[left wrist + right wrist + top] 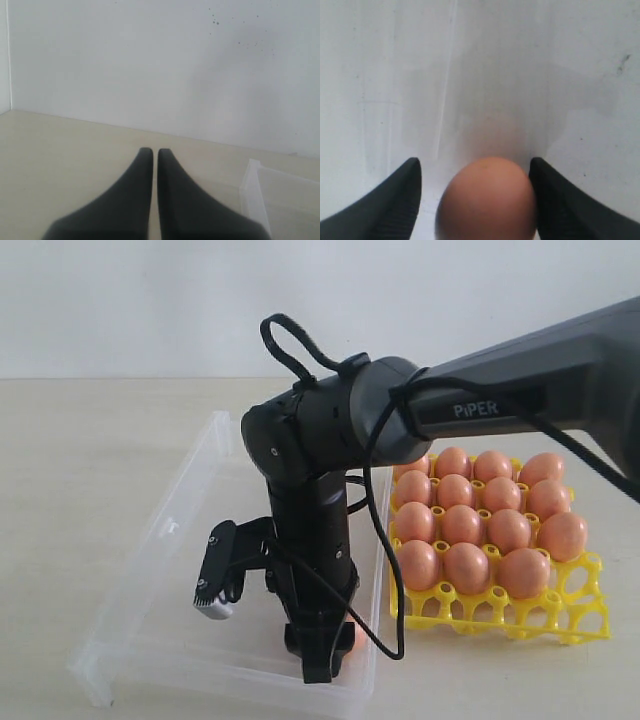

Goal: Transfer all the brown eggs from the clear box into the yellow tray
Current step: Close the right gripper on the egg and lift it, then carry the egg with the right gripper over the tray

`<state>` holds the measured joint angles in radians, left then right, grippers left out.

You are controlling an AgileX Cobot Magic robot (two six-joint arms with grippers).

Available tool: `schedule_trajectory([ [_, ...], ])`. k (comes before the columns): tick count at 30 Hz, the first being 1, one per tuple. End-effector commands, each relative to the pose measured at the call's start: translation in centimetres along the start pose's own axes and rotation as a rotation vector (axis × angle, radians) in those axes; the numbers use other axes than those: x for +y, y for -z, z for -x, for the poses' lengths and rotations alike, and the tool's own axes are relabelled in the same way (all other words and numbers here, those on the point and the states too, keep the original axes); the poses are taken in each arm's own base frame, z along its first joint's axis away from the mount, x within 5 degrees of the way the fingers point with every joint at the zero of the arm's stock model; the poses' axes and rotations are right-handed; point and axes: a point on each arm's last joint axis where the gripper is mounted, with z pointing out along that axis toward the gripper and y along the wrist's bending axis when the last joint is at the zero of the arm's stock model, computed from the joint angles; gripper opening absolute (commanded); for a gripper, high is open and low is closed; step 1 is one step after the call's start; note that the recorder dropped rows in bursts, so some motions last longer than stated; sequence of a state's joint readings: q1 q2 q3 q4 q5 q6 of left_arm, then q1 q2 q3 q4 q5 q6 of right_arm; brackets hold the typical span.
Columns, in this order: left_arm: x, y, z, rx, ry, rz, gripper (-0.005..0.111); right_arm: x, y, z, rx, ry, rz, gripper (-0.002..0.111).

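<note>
One brown egg (pixel 487 200) lies on the floor of the clear box (pixel 150 620), near its front right corner. My right gripper (pixel 476 161) points down into the box and stands open around this egg. One finger is close against the egg's side and a gap shows at the other. In the exterior view only an orange sliver of this egg (pixel 348 637) shows behind the right gripper (pixel 318 660). The yellow tray (pixel 470 608) sits right of the box with several brown eggs (pixel 465 525) in its cups. My left gripper (pixel 155 151) is shut with nothing in it, over bare table.
The tray's front row of cups (pixel 560 615) stands empty. A black cable (pixel 375 590) hangs from the right arm down beside the box's right wall. A corner of the clear box (pixel 280 200) shows in the left wrist view. A white wall runs behind the table.
</note>
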<state>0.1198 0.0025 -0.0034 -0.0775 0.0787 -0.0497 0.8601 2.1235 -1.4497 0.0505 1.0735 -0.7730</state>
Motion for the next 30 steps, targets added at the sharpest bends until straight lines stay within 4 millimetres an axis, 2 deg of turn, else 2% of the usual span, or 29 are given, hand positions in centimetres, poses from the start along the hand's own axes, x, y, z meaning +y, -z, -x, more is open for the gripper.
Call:
schedule_trajectory([
  [1,0.0,0.0,-0.1,-0.002,0.018,-0.002,0.004,-0.2,-0.6,0.0,0.010,-0.067,-0.004,0.049],
  [3,0.0,0.0,-0.1,-0.002,0.018,-0.002,0.004,-0.1,-0.6,-0.1,0.020,-0.124,0.004,0.028],
  [5,0.0,0.0,-0.1,-0.002,0.018,-0.002,0.004,0.0,-0.6,-0.2,0.031,-0.190,0.012,0.000],
  [10,0.0,0.0,-0.1,-0.002,0.018,-0.002,0.004,-0.2,-0.5,0.0,0.002,-0.319,-0.014,0.000],
  [12,0.0,0.0,-0.1,-0.002,0.018,-0.002,0.004,-0.6,0.4,0.3,-0.060,-0.353,-0.063,0.000],
  [20,0.0,0.0,-0.1,0.000,0.018,-0.002,0.004,-1.3,6.4,0.8,-0.342,-0.399,-0.288,0.000],
  [23,0.0,0.0,-0.1,0.000,0.018,-0.002,0.004,-1.3,8.1,1.0,-0.435,-0.410,-0.338,0.000],
  [27,0.0,0.0,-0.1,0.000,0.018,-0.002,0.004,-1.3,9.1,1.0,-0.591,-0.463,-0.400,0.000],
  [30,0.0,0.0,-0.1,0.000,0.018,-0.002,0.004,-1.1,9.0,0.9,-0.699,-0.499,-0.438,0.000],
])
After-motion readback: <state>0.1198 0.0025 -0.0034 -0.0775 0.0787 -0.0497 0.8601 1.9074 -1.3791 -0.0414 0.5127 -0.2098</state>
